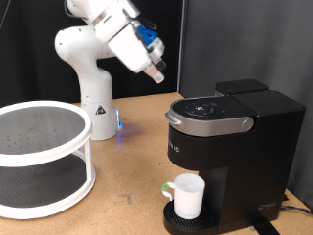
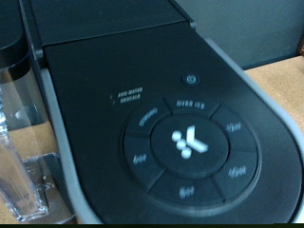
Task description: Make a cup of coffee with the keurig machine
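Wooden tabletop, dark backdrop; cup [image 1: 188, 195] under keurig machine [image 1: 230, 147]; jaws [image 1: 156, 75] aloft, state unclear.

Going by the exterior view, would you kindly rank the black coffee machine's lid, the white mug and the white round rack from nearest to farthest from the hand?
Hand hangs at upper middle.
1. Matte black coffee machine's round lid, just below, to the right.
2. Small white mug, on the drip tray, bottom.
3. White round two-tier rack, far left; close to the mug's rank.
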You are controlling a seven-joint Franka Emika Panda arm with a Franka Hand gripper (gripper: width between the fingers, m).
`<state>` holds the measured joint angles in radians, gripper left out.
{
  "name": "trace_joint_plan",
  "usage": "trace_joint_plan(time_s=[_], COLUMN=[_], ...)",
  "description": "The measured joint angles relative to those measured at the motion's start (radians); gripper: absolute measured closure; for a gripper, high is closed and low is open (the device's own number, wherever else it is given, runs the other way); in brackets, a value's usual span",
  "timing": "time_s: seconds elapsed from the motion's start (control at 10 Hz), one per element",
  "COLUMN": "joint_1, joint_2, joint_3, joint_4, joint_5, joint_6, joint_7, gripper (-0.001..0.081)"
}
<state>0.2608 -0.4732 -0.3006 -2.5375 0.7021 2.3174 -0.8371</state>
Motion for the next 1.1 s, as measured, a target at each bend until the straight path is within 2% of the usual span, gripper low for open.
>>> trace_joint_plan(time_s=[0.2, 0.3, 0.5, 0.6, 0.7, 0.9, 1.1], joint_1=[-0.002, -0.008, -0.005, 0.000, 0.001, 0.000, 0.001], joint_2=[0.025, 0.058, 0.057, 0.058, 0.063, 0.104, 0.174], joint_3=[0.055, 0.064, 0.064, 0.067, 0.077, 0.100, 0.105], joint_4=[0.071, 0.105, 0.105, 0.123, 0.152, 0.245, 0.347], joint_5=[-0.156, -0.183, -0.161, -0.160, -0.203, -0.343, -0.389], joint_6=[-0.051, -0.078, -0.067, -0.067, -0.078, -0.190, -0.307], joint_7=[0.073, 0.093, 0.087, 0.087, 0.094, 0.129, 0.143], gripper=[0.0000, 0.0000, 0.0000, 0.0000, 0.0000, 0.0000, 0.0000])
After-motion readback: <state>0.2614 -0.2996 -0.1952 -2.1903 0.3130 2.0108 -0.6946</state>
